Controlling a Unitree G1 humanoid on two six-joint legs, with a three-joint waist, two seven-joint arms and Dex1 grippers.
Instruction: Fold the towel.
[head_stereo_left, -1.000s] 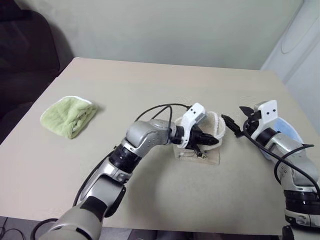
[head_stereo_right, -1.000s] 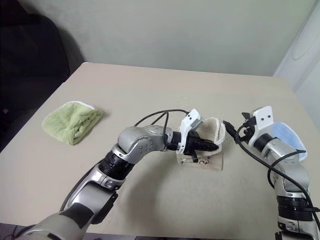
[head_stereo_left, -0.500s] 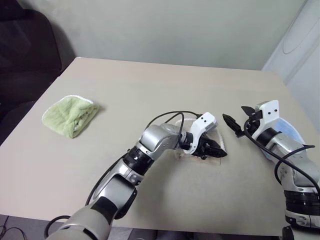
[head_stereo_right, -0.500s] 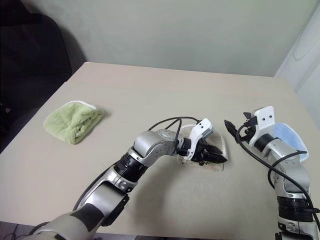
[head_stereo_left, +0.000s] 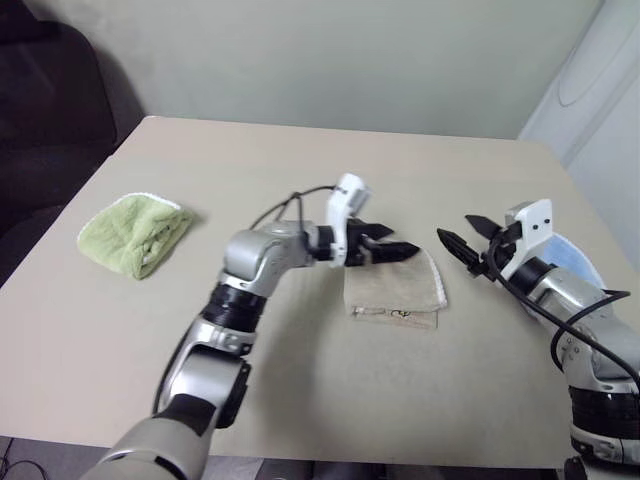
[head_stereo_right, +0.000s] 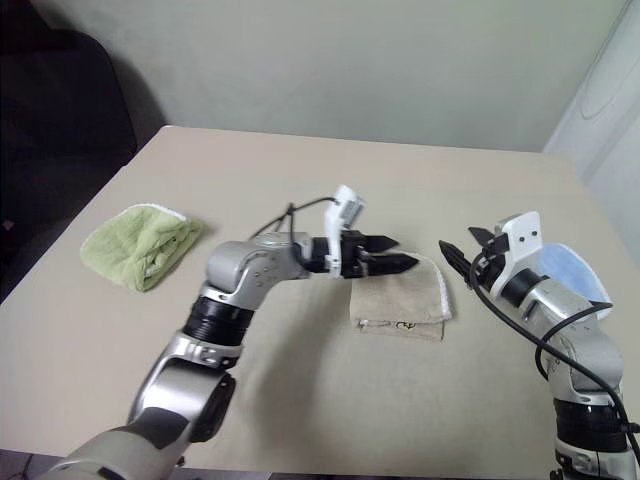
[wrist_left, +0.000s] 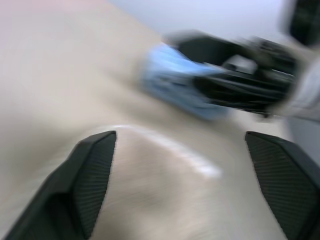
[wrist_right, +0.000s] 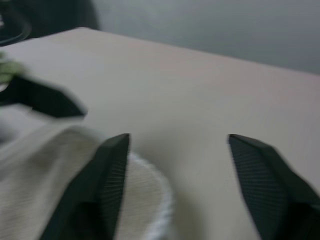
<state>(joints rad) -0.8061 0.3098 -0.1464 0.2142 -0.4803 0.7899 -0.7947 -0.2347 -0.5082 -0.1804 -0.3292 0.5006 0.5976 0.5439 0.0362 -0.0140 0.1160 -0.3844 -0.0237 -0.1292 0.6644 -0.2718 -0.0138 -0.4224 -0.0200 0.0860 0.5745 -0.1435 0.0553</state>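
The beige towel (head_stereo_left: 393, 295) lies folded into a small rectangle on the table, its white corded edge on the right side and a small embroidered mark at the front. My left gripper (head_stereo_left: 400, 244) hovers open just above the towel's back edge, holding nothing. The left wrist view has the towel (wrist_left: 150, 185) lying below that gripper's spread fingers. My right gripper (head_stereo_left: 453, 226) is open a little to the right of the towel, pointing toward it, apart from the cloth. In the right wrist view the towel's (wrist_right: 45, 195) edge sits beside one finger (wrist_right: 107, 175).
A light green folded cloth (head_stereo_left: 135, 230) rests near the table's left edge. A light blue cloth (head_stereo_left: 575, 262) lies behind my right arm near the table's right edge, also visible as the light blue cloth (wrist_left: 170, 75) in the left wrist view. The table (head_stereo_left: 300, 160) stretches bare toward the back wall.
My left gripper opened, let go of the towel and drew up and back to the left. The towel now lies flat and folded. My right gripper narrowed and shifted slightly toward the towel.
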